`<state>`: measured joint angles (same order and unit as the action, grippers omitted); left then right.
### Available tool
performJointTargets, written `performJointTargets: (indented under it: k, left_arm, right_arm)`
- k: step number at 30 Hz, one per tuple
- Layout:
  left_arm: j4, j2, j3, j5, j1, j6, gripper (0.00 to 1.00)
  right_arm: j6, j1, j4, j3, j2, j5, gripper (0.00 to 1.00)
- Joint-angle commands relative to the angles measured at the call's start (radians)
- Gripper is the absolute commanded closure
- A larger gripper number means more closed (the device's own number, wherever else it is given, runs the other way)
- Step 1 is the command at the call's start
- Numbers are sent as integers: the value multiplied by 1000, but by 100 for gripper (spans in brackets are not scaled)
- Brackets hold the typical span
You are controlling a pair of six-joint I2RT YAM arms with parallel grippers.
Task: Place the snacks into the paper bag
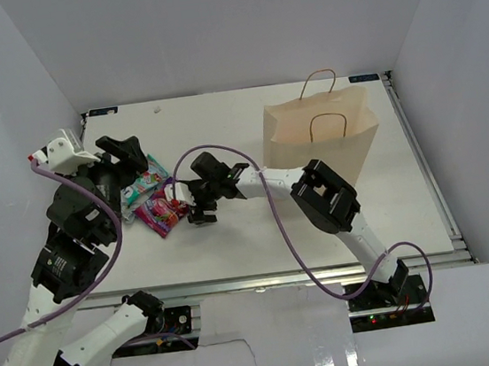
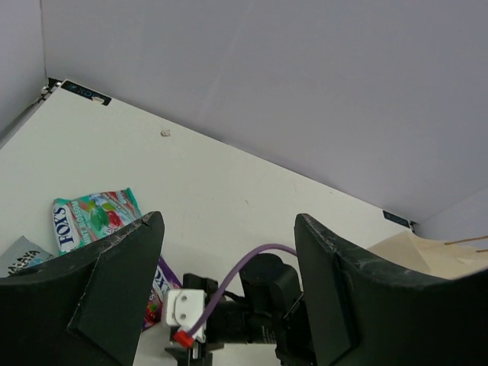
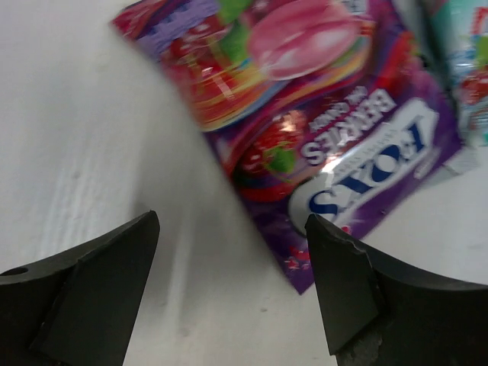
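The purple-magenta snack packet [image 1: 161, 213] lies flat on the white table left of centre. It fills the upper part of the right wrist view [image 3: 335, 152]. My right gripper [image 1: 187, 205] is open and empty, low over the table at the packet's near corner [image 3: 229, 297]. A teal packet [image 1: 142, 187] lies just behind the purple one and also shows in the left wrist view [image 2: 91, 217]. A grey-silvery packet [image 2: 19, 255] lies beside it. My left gripper [image 1: 134, 159] is open and empty above the packets [image 2: 229, 290]. The paper bag [image 1: 319, 138] stands upright at the back right. No orange-yellow packet shows.
The right arm's forearm and purple cable [image 1: 253, 182] stretch across the table from the bag's foot to the packets. White walls enclose the table on three sides. The bag's edge shows in the left wrist view [image 2: 435, 255].
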<state>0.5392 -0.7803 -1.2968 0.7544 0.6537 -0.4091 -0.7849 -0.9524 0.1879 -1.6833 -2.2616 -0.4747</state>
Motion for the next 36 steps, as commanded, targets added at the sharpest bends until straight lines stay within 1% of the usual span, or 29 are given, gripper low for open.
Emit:
performJointTargets:
  k: [1,6,11,13,16,19,22,25,28,29,31,32,36]
  left_arm:
    - [42,24,8,-32,-2,-40,20]
    - [54,45,27,-27,-2,-50,20]
    - [59,58,45,-29,-2,-53,20]
    - [58,58,53,-32,-2,-54,20]
    - [59,52,54,-40,-2,-56,19]
    - [65,50,51,-58,-2,-68,19]
    - [73,50,51,-67,-2,-89,19]
    - [81,52,50,-79,-2,-109,20]
    - [82,41,42,-98,-2,-115,19]
    - [82,38,37,-101,-2,-114,19]
    - [81,29,30,-102,-2,-112,19]
    - [81,26,27,-109,-2,-112,19]
    - [81,21,28,-119,-2,-119,19]
  right_arm:
    - [61,4,-137,-101,-41,122,16]
    - [67,6,-153,-72,-52,143,17]
    - [33,6,-177,-15,-13,85,18]
    - [-26,6,-173,-41,-38,77,17]
    - [-66,7,-148,-98,-90,65,17]
    - [-63,10,-139,-110,-111,32,17]
    - [-33,10,-140,-104,-121,18,20]
    - [-25,7,-127,-116,-128,22,28]
    - [-20,9,-76,-147,-141,15,43]
    - [-20,9,-58,-150,-139,10,53]
    - [-27,7,-22,-150,-138,5,60]
    - [-27,9,-13,-147,-135,7,66]
    - [-25,12,5,-124,-118,4,75]
